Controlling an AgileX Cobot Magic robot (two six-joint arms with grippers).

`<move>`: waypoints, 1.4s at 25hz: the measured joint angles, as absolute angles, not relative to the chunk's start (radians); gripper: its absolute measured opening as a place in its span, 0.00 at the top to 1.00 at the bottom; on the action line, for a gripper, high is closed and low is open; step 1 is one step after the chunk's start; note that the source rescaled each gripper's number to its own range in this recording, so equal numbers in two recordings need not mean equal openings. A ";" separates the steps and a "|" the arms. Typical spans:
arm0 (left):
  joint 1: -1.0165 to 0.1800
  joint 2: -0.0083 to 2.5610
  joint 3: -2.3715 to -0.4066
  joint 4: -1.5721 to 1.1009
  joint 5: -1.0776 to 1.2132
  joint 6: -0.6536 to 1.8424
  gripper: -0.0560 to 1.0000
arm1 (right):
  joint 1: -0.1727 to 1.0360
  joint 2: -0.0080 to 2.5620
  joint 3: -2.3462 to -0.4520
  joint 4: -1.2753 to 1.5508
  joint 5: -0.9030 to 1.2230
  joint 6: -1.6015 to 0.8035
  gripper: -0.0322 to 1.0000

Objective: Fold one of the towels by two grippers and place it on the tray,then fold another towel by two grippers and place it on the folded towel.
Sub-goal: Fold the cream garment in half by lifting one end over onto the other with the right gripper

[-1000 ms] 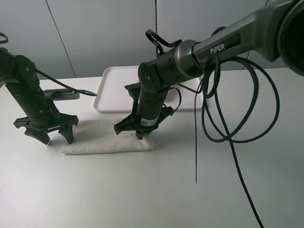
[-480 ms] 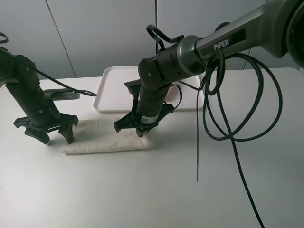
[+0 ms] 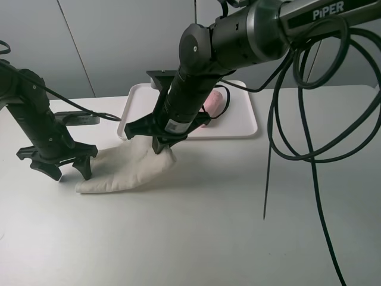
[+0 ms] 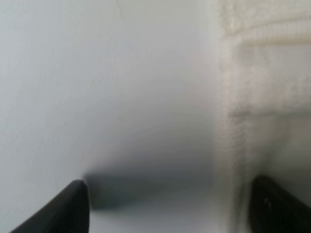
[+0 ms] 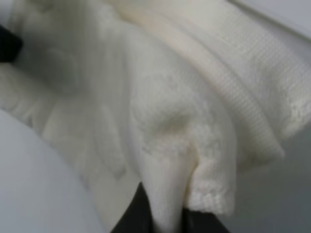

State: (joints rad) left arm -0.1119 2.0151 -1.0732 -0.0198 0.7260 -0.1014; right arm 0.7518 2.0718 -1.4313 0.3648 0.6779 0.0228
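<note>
A pink towel (image 3: pixel 213 101), I think, already lies on the tray (image 3: pixel 241 126), while the right tool (image 3: pixel 159 149) pinches the white towel (image 3: pixel 128 170) by one end, left tool (image 3: pixel 58 168) wide, fold unfinished.

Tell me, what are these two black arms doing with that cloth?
The right gripper pinches one end of a white towel and holds it raised off the table, the other end lying flat. The left gripper stands open at that flat end, gripping nothing. Behind, a pink towel lies on the white tray.
</note>
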 joint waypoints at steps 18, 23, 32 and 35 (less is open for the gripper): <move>-0.112 2.015 -1.073 -0.017 0.730 -0.101 0.10 | 0.750 2.223 -1.431 1.076 0.508 -0.411 0.91; -0.112 2.015 -1.075 -0.017 0.735 -0.101 0.10 | 0.750 2.256 -1.431 1.226 0.500 -0.488 0.91; -0.112 2.015 -1.075 -0.017 0.747 -0.100 0.10 | 0.750 2.279 -1.431 1.457 0.498 -0.637 0.91; -0.112 2.015 -1.075 -0.017 0.747 -0.088 0.10 | 0.750 2.279 -1.431 1.467 0.496 -0.641 0.91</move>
